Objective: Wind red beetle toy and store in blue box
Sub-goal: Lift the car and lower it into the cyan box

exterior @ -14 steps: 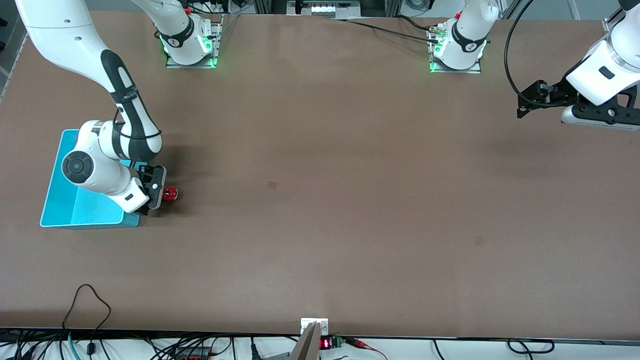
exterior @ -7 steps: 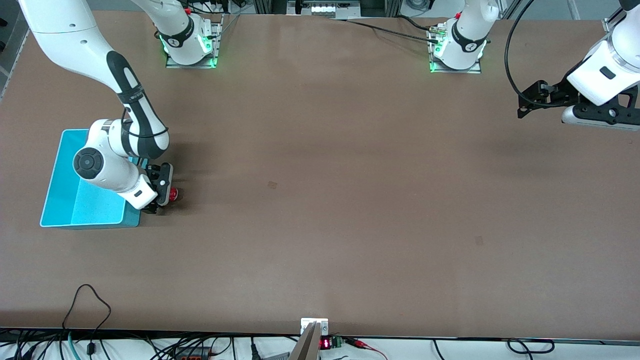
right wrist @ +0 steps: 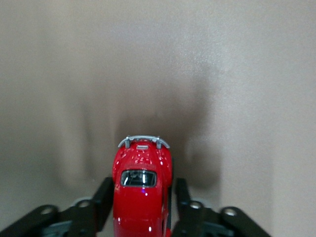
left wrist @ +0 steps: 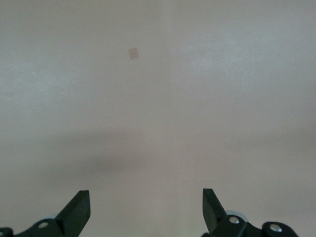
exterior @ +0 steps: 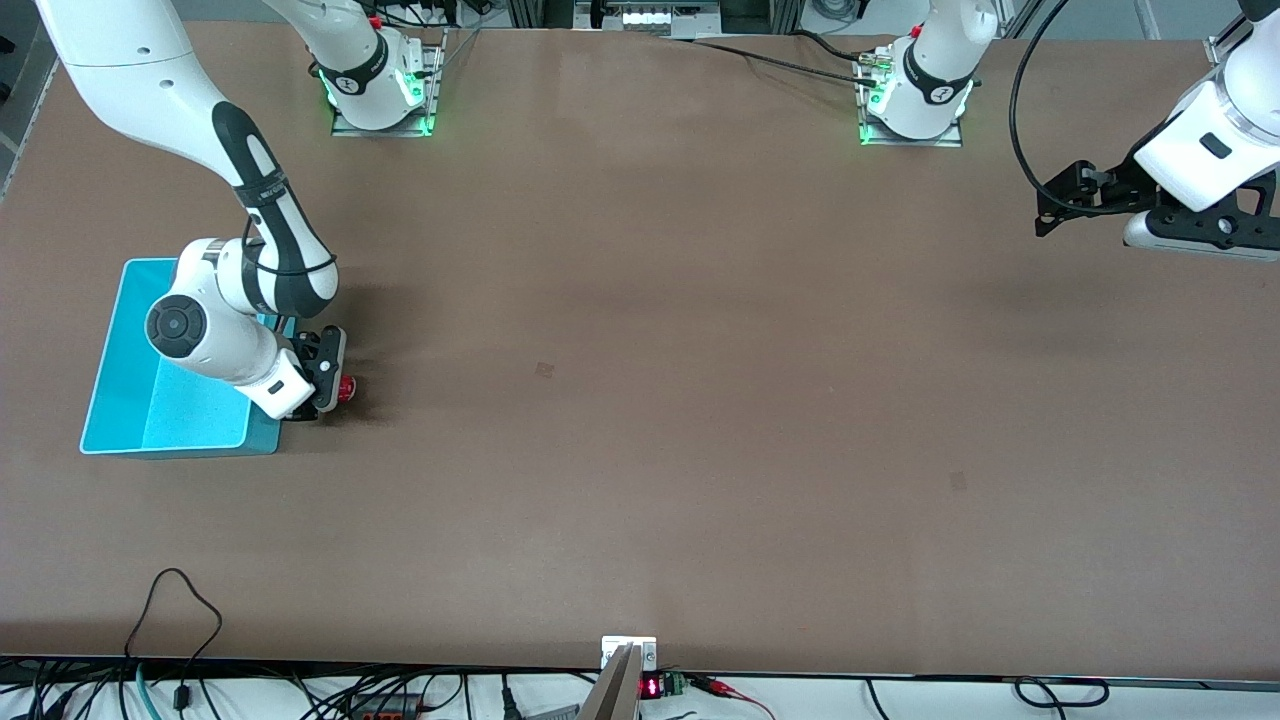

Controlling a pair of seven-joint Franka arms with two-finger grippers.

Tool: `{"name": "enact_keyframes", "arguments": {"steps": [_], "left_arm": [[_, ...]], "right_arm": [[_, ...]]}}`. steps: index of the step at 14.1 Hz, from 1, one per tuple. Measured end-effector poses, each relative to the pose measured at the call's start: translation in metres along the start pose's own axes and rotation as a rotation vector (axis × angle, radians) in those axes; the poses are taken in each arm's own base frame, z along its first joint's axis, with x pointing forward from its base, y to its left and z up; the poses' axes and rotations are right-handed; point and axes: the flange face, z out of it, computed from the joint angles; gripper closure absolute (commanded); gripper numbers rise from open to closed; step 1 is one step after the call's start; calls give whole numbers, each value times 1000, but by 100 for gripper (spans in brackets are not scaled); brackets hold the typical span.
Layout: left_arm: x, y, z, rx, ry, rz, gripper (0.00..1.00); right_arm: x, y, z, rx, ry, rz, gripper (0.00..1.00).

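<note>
The red beetle toy stands on the brown table right beside the blue box, toward the right arm's end. My right gripper is down at the table, closing around the toy; the silvery bumper sticks out past its black fingers. The box is light cyan and holds nothing; my right arm hangs over part of it. My left gripper waits in the air over the left arm's end of the table, open with nothing between its fingers.
Both robot bases stand along the table's edge farthest from the front camera. Cables trail along the edge nearest it. A small patch marks the table's middle.
My right gripper slid over the red beetle toy, came down around it, and its fingers began to close on the toy's sides. The left arm has not moved.
</note>
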Motion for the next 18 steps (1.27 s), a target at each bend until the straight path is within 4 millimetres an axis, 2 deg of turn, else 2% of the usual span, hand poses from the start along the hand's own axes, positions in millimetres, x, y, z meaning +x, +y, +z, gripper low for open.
{"name": "enact_keyframes", "arguments": {"steps": [3,9,13,18], "left_arm": [[0,0,0,0,0,0,0],[0,0,0,0,0,-1,0],[0,0,0,0,0,-1,0],[0,0,0,0,0,-1,0]], "right_arm": [[5,10,-19,-42,58,59,84],[19,30,-94,-144,309,397,89],[-12,31,-119,-119,305,749,90],[-44,20,-152,-57,184,1098,93]]}}
